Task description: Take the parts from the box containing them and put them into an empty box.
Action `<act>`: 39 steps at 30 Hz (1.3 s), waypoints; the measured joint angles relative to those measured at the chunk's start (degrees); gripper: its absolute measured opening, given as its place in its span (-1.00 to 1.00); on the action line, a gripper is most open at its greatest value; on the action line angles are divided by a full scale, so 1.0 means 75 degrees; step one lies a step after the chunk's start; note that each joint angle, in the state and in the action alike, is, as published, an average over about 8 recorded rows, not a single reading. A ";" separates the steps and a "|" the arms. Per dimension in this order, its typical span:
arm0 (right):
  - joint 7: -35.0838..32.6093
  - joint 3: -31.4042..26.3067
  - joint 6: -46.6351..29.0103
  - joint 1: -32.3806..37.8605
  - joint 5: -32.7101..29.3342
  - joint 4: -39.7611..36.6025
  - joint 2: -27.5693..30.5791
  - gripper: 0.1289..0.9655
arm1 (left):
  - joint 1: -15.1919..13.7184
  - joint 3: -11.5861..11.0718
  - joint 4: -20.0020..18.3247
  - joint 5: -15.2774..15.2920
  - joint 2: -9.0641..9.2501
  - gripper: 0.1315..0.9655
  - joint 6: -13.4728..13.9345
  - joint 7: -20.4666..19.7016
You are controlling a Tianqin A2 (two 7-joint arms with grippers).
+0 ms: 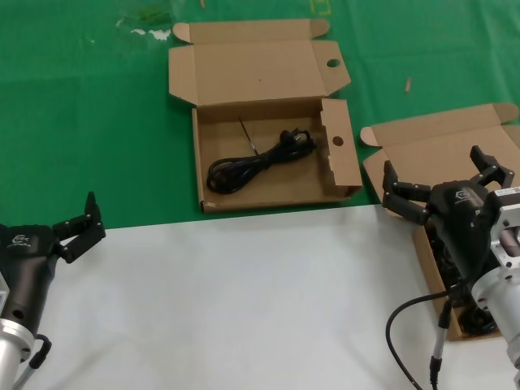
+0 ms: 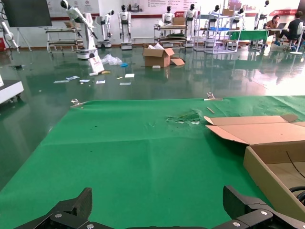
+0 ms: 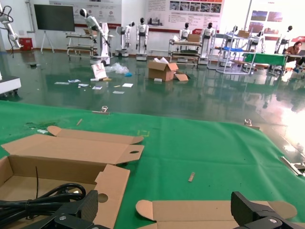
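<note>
Right gripper [image 1: 443, 188], jaws spread and empty, hovers above my source box [image 1: 455, 150], whose remaining cables [image 1: 479, 318] lie below it; left gripper [image 1: 79, 227] waits open, well apart.

Left hand [image 1: 80, 227] and right hand [image 1: 445, 184] both spread open, apart.
</note>
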 joint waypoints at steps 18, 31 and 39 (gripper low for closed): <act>0.0000 0.0000 0.0000 0.0000 0.0000 0.0000 0.0000 1.00 | 0.0000 0.0000 0.0000 0.0000 0.0000 1.00 0.0000 0.0000; 0.0000 0.0000 0.0000 0.0000 0.0000 0.0000 0.0000 1.00 | 0.0000 0.0000 0.0000 0.0000 0.0000 1.00 0.0000 0.0000; 0.0000 0.0000 0.0000 0.0000 0.0000 0.0000 0.0000 1.00 | 0.0000 0.0000 0.0000 0.0000 0.0000 1.00 0.0000 0.0000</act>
